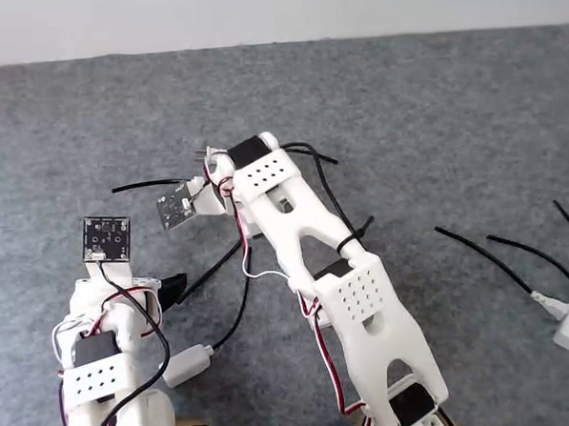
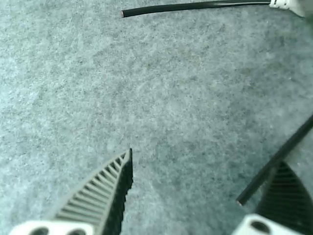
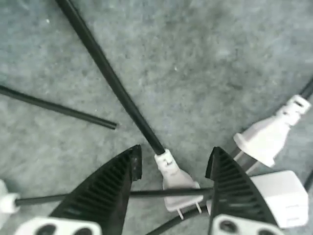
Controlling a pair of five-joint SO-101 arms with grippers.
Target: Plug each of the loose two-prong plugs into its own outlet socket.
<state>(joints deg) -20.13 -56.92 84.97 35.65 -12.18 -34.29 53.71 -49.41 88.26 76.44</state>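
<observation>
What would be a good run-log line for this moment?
left hand: open, above grey carpet | right hand: open, straddling white plug | second plug: loose, next to white block

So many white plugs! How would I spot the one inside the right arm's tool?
On the grey table, find the right arm's tool with its two black ridged fingers. The plug lies between them, its black cable running away. Unlike the neighbouring plug outside the fingers, a thin cord crosses it.
</observation>
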